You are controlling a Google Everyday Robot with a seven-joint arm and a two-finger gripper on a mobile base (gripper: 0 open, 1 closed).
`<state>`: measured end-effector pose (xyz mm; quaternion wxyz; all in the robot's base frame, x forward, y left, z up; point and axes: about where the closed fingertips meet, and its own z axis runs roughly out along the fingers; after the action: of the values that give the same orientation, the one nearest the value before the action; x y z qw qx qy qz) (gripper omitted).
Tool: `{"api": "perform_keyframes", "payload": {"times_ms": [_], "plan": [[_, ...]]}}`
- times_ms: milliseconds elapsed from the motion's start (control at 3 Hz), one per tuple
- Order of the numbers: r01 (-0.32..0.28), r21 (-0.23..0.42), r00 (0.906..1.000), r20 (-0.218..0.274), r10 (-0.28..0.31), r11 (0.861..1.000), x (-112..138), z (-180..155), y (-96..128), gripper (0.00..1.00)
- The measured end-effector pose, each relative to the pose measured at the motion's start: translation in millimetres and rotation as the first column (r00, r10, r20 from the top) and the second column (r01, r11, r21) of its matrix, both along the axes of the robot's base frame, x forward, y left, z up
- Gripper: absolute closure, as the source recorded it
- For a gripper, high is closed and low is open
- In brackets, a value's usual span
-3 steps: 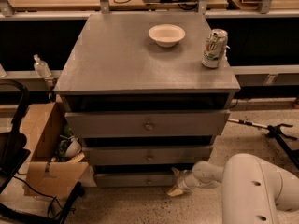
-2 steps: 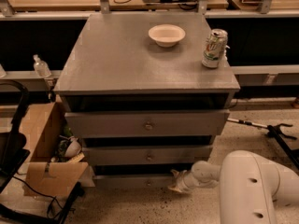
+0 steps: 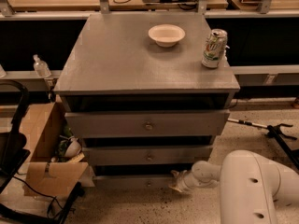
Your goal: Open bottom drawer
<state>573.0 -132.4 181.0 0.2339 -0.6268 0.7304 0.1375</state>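
Note:
The bottom drawer [image 3: 133, 181] is the lowest of three grey fronts on the cabinet, just above the floor, with a small round knob [image 3: 148, 184] at its centre. Its front looks flush with the cabinet. My gripper [image 3: 177, 184] is low by the floor, right of the knob and against the right part of the bottom drawer's front. My white arm [image 3: 252, 185] reaches in from the lower right. The middle drawer [image 3: 149, 156] and the top drawer [image 3: 148, 124] sit above it.
A white bowl [image 3: 166, 34] and a drink can [image 3: 214, 48] stand on the cabinet top [image 3: 117, 59]. An open cardboard box [image 3: 46, 157] and black gear are on the floor at the left. A black stand leg [image 3: 275, 130] lies at the right.
My arm's large white link has shifted slightly left. The gripper stays at about the same spot by the bottom drawer. The drawers have not moved.

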Motion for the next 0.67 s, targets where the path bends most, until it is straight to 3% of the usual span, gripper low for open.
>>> {"api": "perform_keyframes", "payload": {"times_ms": [667], "plan": [[0.000,0.000,1.0000,0.000,0.000,1.000,0.0,3.1,0.0,1.00]]}}
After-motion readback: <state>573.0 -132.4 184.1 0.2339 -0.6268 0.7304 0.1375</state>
